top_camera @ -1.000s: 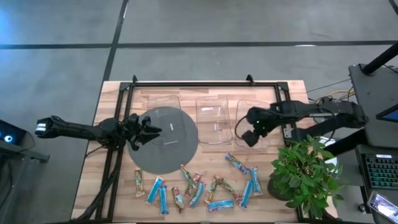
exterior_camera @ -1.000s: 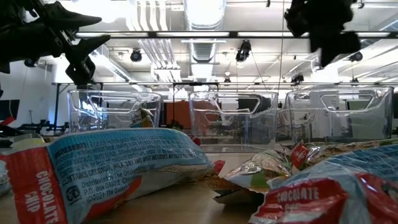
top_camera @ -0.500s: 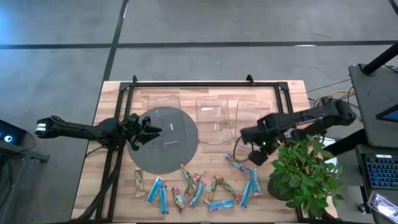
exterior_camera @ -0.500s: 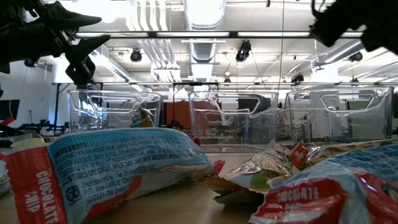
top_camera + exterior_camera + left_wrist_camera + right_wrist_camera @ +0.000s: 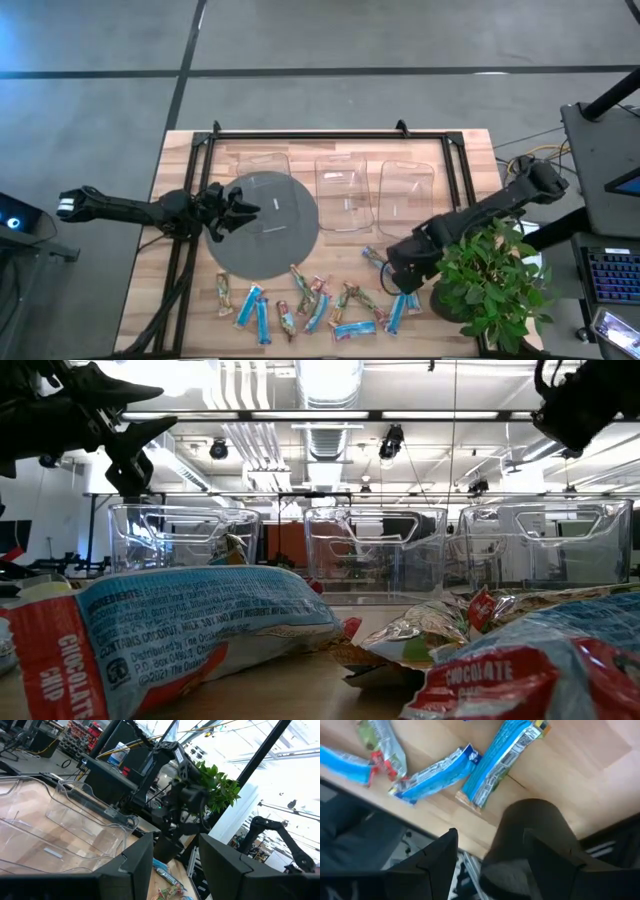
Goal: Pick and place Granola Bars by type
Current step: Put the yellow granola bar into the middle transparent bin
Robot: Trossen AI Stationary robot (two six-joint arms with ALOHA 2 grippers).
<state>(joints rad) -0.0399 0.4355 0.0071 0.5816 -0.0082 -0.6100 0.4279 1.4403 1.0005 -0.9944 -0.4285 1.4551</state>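
The right gripper [image 5: 403,278] hangs low over the near right part of the table [image 5: 180,165], just above the right end of the scattered bars [image 5: 320,300] and beside the plant [image 5: 492,280]. Its jaws are spread and grasp nothing — the right wrist view shows mostly the dark plant pot between the fingers [image 5: 437,852], with two blue bars [image 5: 500,760] lying just beyond them and a multicoloured bar [image 5: 382,745] off to one side.

The bars lie loose in a row along the table's near edge, blue and multicoloured mixed together, some overlapping. Three clear bins [image 5: 345,193] stand side by side farther back; in the low view a wrapper shows in front of the left bin [image 5: 185,535].

The left gripper [image 5: 243,208] waits over the grey disc [image 5: 265,245] on the left, jaws parted and empty — the gap between its fingers [image 5: 132,862] shows clear in its wrist view.
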